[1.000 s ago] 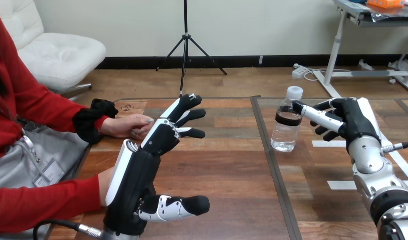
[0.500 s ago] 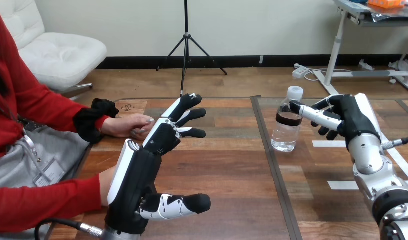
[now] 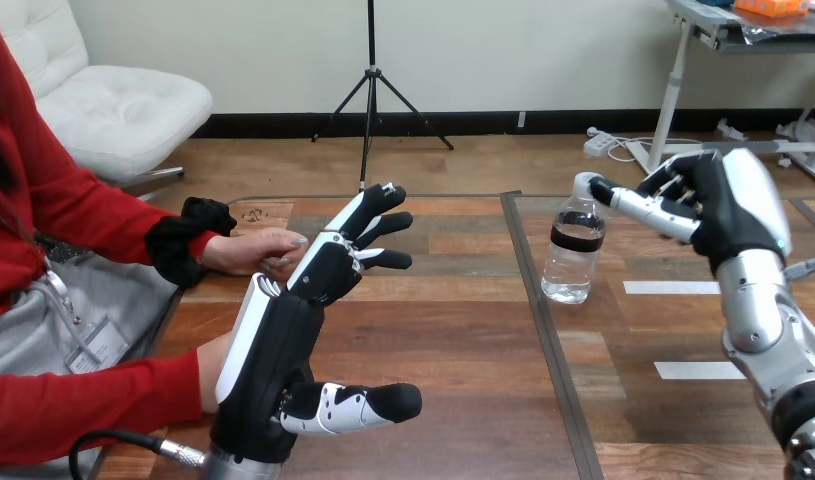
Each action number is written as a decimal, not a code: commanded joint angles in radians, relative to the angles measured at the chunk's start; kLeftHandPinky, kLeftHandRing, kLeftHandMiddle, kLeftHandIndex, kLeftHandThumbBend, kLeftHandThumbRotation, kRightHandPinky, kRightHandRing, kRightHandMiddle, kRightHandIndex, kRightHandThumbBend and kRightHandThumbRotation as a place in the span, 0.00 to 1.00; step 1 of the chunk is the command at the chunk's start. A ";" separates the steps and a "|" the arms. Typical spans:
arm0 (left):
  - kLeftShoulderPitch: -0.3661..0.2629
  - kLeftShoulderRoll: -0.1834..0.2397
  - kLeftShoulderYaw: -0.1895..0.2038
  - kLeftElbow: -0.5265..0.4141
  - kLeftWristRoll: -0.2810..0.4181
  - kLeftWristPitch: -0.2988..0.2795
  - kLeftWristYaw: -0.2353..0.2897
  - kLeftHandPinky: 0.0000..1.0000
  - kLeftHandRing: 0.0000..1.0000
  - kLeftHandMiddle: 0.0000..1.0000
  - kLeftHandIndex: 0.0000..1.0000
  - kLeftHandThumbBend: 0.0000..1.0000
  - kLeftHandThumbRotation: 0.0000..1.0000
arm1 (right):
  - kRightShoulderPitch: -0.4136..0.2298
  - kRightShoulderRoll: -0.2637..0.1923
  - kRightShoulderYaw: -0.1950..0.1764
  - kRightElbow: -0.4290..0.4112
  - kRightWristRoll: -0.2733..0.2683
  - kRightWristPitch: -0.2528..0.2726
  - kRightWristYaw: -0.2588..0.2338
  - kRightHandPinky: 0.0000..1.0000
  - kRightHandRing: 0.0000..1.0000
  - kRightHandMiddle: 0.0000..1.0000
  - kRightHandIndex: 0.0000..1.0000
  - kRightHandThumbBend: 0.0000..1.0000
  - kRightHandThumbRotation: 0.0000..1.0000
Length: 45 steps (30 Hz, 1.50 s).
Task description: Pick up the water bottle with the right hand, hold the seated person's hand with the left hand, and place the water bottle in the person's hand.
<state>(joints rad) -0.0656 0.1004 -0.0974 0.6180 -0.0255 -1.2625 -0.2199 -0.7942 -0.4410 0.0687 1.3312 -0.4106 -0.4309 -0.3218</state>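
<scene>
wooden bench (image 3: 463, 340) bears the water bottle (image 3: 573, 250), nearly closed right hand (image 3: 728, 205) at its cap, nothing held: likely the pickup step, needing a lower grasp.

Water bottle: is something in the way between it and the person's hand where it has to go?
Probably the left robot hand: it is open, with its fingers right beside the person's hand on the side toward the water bottle. Nothing else stands between them.

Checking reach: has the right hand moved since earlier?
Yes. The right hand rose: its fingertip now nears the water bottle at the cap, not the label.
</scene>
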 commanded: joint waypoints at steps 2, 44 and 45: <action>-0.072 0.008 0.001 -0.014 -0.015 0.003 -0.007 0.71 0.85 0.90 0.90 1.00 0.66 | -0.011 -0.028 0.039 -0.060 -0.033 -0.035 -0.072 0.16 0.21 0.27 0.30 1.00 0.71; -0.105 0.006 0.004 0.019 -0.034 0.010 -0.031 0.70 0.84 0.90 0.90 1.00 0.65 | -0.030 -0.076 0.165 -0.192 -0.209 -0.182 -0.343 0.26 0.32 0.37 0.40 1.00 0.68; -0.106 0.004 0.010 0.020 -0.023 0.008 -0.026 0.70 0.84 0.90 0.90 1.00 0.65 | -0.037 -0.076 0.169 -0.189 -0.212 -0.178 -0.332 0.28 0.33 0.38 0.41 1.00 0.66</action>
<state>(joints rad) -0.1016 0.1040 -0.0996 0.6319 -0.0467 -1.2544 -0.2502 -0.7551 -0.4871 0.2230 1.1832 -0.6212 -0.6209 -0.6833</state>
